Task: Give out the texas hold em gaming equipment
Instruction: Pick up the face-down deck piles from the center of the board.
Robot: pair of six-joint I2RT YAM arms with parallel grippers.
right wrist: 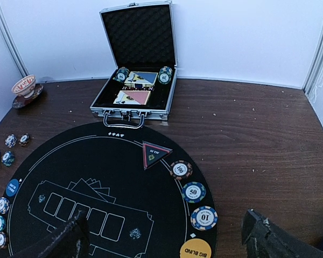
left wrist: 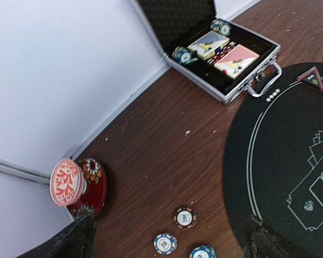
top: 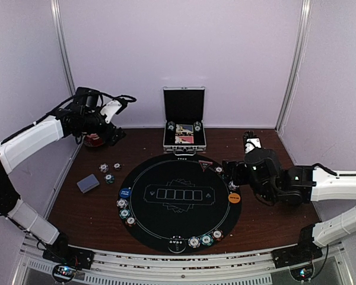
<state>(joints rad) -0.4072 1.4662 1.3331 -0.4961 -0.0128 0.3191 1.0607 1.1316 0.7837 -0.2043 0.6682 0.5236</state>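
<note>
Three small round striped poker chips [right wrist: 193, 191], marked 100, 50 and 10, lie flat in a curved row on the right rim of the round black mat [top: 184, 222]. A flat orange Big Blind button disc [right wrist: 195, 250] lies just past the 10. On the left rim, a flat blue button disc [top: 125, 193] heads a second row of three chips [top: 125, 213], and a third trio of chips [top: 206, 240] lies along the near rim. Three loose chips [left wrist: 184, 217] and a grey-blue-backed deck of playing cards [top: 88, 183] lie on the bare brown bench [top: 77, 208], left of the mat.
</note>
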